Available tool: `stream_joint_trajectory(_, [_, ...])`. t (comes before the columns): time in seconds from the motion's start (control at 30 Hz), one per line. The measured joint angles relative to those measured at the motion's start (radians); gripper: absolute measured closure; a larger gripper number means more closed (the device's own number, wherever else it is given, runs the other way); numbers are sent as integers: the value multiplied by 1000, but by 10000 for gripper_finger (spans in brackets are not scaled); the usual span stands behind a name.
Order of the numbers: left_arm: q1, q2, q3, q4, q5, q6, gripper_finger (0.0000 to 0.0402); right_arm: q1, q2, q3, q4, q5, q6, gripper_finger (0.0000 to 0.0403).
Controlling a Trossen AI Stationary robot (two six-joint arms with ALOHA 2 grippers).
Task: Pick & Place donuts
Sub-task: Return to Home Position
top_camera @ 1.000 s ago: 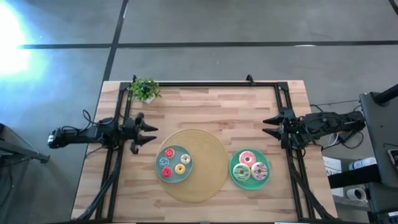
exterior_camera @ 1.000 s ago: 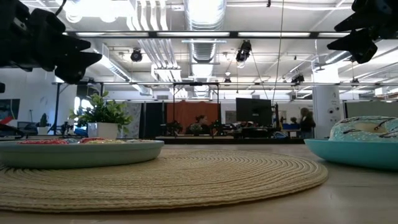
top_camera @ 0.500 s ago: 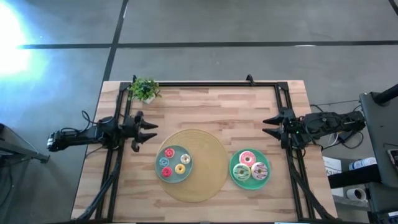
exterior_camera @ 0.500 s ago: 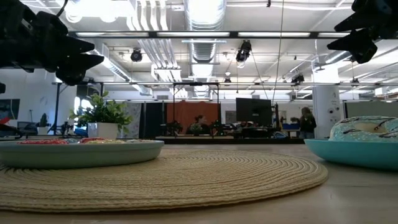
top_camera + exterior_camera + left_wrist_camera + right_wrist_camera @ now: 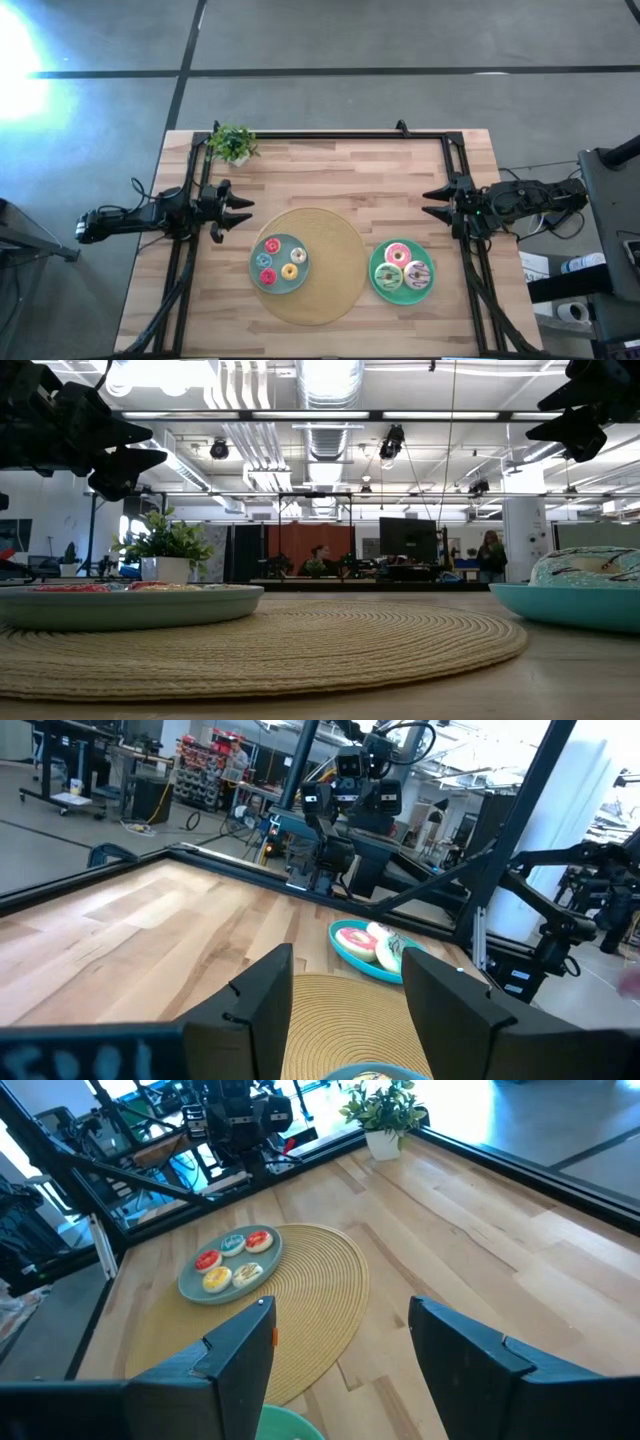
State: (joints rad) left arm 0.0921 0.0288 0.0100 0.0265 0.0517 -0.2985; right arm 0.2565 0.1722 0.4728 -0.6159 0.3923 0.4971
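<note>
Several small donuts [image 5: 280, 262], iced red, yellow and pale, lie on a grey-blue plate [image 5: 256, 262] that rests on a round woven mat [image 5: 335, 260]. They also show in the right wrist view [image 5: 232, 1260]. Three larger donuts [image 5: 402, 268], iced pink and pale green, lie on a green plate [image 5: 374, 272] right of the mat. My left gripper [image 5: 240, 213] is open and empty above the table's left side, fingers pointing right. My right gripper [image 5: 430, 203] is open and empty above the right side, fingers pointing left.
A small potted plant [image 5: 232, 144] stands at the table's far left corner. A black frame [image 5: 330, 135] runs along the far edge and both sides. Bare wood lies between the two grippers, far of the mat. People show in the room behind the table.
My left gripper has shifted slightly above the table's left side and stays open. The donuts and plates have not moved.
</note>
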Motion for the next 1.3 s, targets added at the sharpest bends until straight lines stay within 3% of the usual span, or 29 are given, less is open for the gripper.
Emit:
stream_joint_trajectory(0.53, [0,0,1,0,0,-1,239,0,0,0,0,0,-3,181])
stream_joint_trajectory(0.73, [0,0,1,-1,0,-1,239,-2,0,-1,80,1,-103,181])
stream_joint_trajectory(0.9, [0,0,1,-1,0,-1,239,-66,-1,-50,320,-11,-352,181])
stream_joint_trajectory(1.0, [0,0,1,-1,0,-1,239,-108,-1,-111,464,-96,-443,181])
stream_joint_trajectory(1.17, [0,0,1,-1,0,-1,239,-139,-1,-251,666,-320,-448,181])
stream_joint_trajectory(1.3, [0,0,1,-1,0,-1,239,-140,-1,-341,795,-371,-448,181])
